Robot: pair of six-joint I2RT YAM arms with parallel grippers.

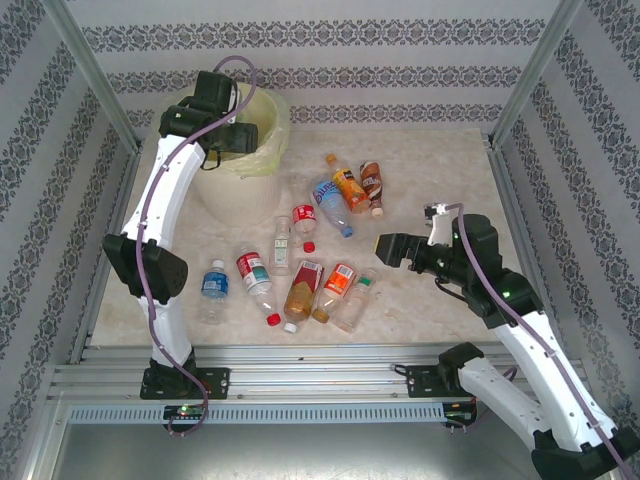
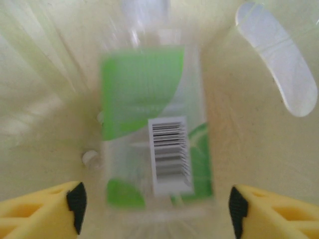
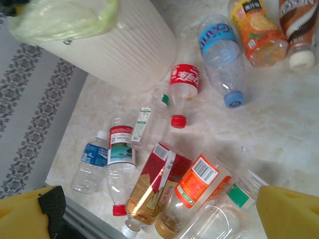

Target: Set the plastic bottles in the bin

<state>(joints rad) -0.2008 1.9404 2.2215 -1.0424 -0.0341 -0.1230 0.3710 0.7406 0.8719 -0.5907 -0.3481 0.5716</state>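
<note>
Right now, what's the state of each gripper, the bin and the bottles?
left gripper, open, over the inside of the bin.
green-label bottle, inside the bin, not gripped, blurred.
bin, upright, bag-lined.
right gripper, open, empty, above the table.
other bottles, lying on the table, not yet in the bin.

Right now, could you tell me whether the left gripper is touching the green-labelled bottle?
Apart. The left wrist view shows the green-labelled bottle between the open fingers of the left gripper, with a clear gap on each side.
</note>
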